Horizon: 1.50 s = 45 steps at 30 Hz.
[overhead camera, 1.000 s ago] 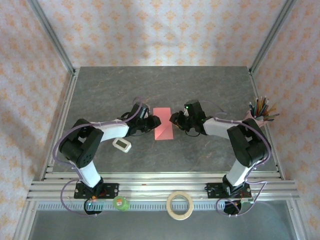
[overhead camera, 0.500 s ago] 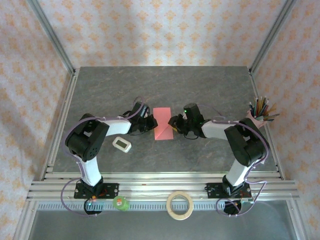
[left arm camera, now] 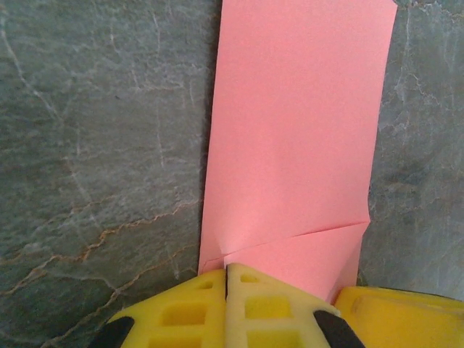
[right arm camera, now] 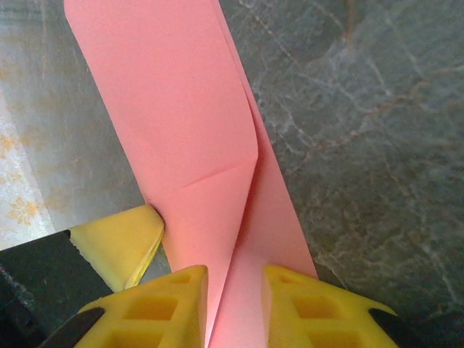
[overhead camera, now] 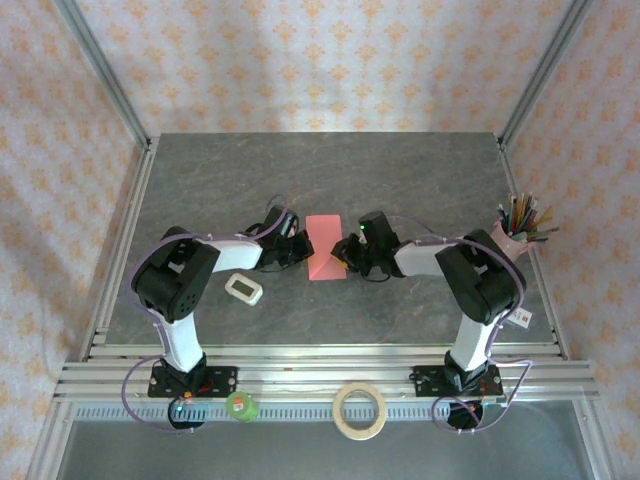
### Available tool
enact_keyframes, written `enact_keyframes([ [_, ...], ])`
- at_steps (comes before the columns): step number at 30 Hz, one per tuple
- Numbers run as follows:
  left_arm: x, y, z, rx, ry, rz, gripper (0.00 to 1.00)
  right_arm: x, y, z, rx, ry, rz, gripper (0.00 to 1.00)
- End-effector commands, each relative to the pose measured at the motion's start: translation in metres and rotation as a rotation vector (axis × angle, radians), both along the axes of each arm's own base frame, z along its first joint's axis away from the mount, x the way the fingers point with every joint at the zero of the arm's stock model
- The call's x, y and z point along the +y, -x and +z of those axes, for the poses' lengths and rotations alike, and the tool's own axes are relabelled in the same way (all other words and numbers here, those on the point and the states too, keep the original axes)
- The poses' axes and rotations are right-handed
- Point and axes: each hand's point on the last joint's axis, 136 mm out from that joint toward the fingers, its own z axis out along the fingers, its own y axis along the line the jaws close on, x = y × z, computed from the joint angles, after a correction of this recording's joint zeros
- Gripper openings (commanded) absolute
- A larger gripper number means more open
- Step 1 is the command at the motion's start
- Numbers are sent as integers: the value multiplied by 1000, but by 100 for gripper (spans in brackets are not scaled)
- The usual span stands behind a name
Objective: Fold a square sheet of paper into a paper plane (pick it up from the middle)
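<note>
Grey veined stone tabletop [overhead camera: 420, 170] spreads across the cell, and on its near rail sit a beige ring of tape [overhead camera: 360, 411] and a small green round object [overhead camera: 241, 405]. A step in lies a small white rounded-rectangular gadget [overhead camera: 243, 289], well apart from the action.

Now mid-table: the thin pink-red sheet of paper [overhead camera: 325, 247] lies flat as a long two-layer strip. It is matte and crisp-edged, with one near corner turned in along a sharp diagonal crease. Both arms crowd its long sides.

The left gripper [left arm camera: 226, 270] has its ribbed yellow pads pressed tight together right at the edge; whether any paper is caught between them can't be told. The right gripper [right arm camera: 235, 275] stands narrow, with pink showing in its slim gap.

This looks like a corner fold, early in the plane. To do it well, one side pins the strip while the other presses slowly along the crease, because thin paper slides on smooth stone.

Further right stands a pale cup of coloured pens [overhead camera: 515, 228], and peach patterned wallpaper [overhead camera: 320, 60] closes the back.
</note>
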Motion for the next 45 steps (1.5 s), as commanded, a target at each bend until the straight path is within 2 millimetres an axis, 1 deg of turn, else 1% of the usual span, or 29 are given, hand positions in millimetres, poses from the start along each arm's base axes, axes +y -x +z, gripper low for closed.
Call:
enact_keyframes([
  [1, 23, 21, -30, 100, -84, 44, 3, 6, -10, 4, -13, -10, -21, 24],
  [4, 23, 21, -31, 102, -82, 46, 3, 5, -14, 0, 0, 4, -40, 21],
  [8, 23, 20, -31, 101, -86, 46, 3, 1, -16, -7, 21, 26, -74, 20],
  [11, 24, 21, -30, 101, -86, 47, 3, 5, -17, -8, 19, 9, -63, 19],
  [14, 24, 22, -29, 103, -84, 46, 3, 12, -19, 0, -4, -31, -40, 18],
  [18, 25, 22, -29, 105, -92, 47, 3, 18, -19, 17, -63, -99, -18, 18],
  [20, 25, 22, -28, 104, -91, 45, 3, 22, -18, 20, -73, -128, 1, 18],
  [22, 24, 22, -27, 104, -89, 41, 3, 26, -15, 19, -66, -145, 21, 18],
  [27, 22, 18, -23, 95, -82, 41, 3, 24, -11, 13, -66, -128, 36, 18],
  [31, 19, 13, -15, 74, -76, 38, 3, 22, -11, 6, -68, -78, 61, 18],
  [35, 17, 9, -8, 59, -69, 32, 3, 24, -11, 3, -80, -63, 90, 17],
  [37, 15, 6, -1, 43, -56, 31, 4, 25, -11, 3, -88, -59, 102, 15],
  [39, 11, 3, 6, 28, -38, 27, 5, 25, -13, 3, -101, -53, 109, 10],
  [41, 9, -2, 20, -3, -17, 28, 8, 25, -16, 5, -127, -48, 109, 5],
  [43, 11, -10, 37, -41, 5, 42, 11, 26, -21, 14, -170, -44, 112, 3],
  [45, 17, -18, 59, -95, 33, 64, 17, 26, -27, 30, -242, -55, 110, 2],
])
